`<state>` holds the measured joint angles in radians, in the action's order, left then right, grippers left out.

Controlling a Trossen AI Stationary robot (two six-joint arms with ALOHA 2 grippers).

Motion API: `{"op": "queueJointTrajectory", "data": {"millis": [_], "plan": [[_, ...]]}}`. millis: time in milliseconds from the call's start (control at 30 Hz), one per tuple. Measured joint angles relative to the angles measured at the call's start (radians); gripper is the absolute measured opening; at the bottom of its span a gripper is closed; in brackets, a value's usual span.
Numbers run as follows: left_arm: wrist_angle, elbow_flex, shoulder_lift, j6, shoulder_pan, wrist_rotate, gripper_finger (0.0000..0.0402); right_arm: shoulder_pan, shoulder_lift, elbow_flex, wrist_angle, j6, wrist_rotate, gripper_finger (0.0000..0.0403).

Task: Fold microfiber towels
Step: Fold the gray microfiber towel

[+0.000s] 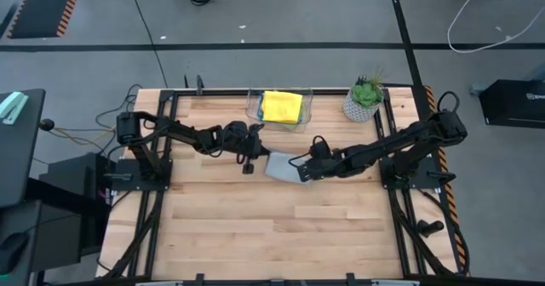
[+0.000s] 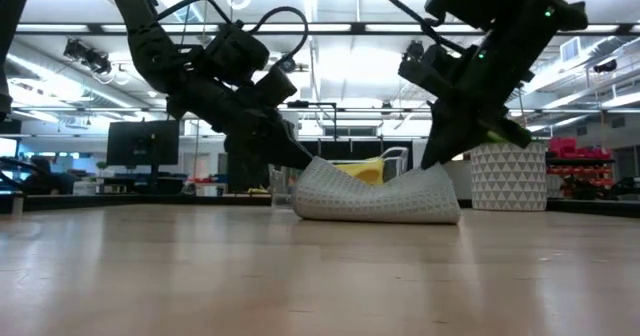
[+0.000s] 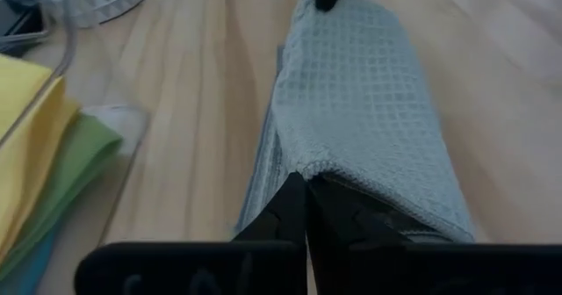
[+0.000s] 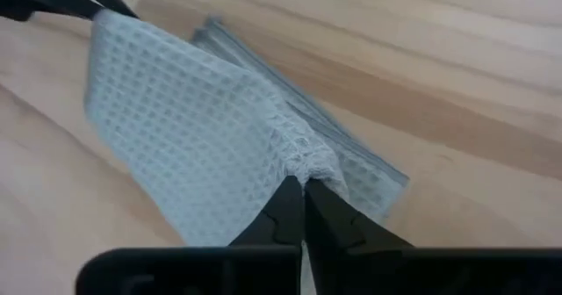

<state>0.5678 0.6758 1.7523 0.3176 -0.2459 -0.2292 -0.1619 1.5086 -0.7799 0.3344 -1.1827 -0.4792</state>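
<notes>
So the grey towel (image 1: 283,167) sits a bit past table centre in the high view, toward 12 o'clock, and both arms have a corner of it. The left gripper (image 1: 252,157) comes in from 9 o'clock and is pinched tight on the towel's near edge; in the left wrist view the fingers (image 3: 290,212) are closed together with the hem bunched right at the tips. The right gripper (image 1: 305,170) reaches in from 3 o'clock and is clamped on the opposite edge the same way, cloth gathered at its tips (image 4: 303,198).

From the low view the towel (image 2: 375,198) sags like a hammock: both ends lifted, middle resting on the table (image 2: 300,276).

At 12 o'clock of the towel there's a clear bin (image 1: 255,107) holding the yellow towel (image 1: 282,106), with green (image 3: 83,159) and light blue (image 3: 22,273) layers under it. A potted plant (image 1: 364,99) stands at about 1 o'clock. The whole 6 o'clock half of the table is bare wood, lots of room there.
</notes>
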Motion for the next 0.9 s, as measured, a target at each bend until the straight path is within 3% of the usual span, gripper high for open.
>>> {"op": "queueJointTrajectory", "data": {"millis": [433,900], "plan": [[0.112,0.000,0.079,-0.100,-0.006,0.130,0.0011,-0.004,0.080,0.000,0.062,-0.127,-0.051,0.0016],[0.130,0.000,0.073,-0.210,-0.046,0.123,0.0194,-0.005,0.114,0.000,0.180,-0.337,-0.120,0.0016]]}}
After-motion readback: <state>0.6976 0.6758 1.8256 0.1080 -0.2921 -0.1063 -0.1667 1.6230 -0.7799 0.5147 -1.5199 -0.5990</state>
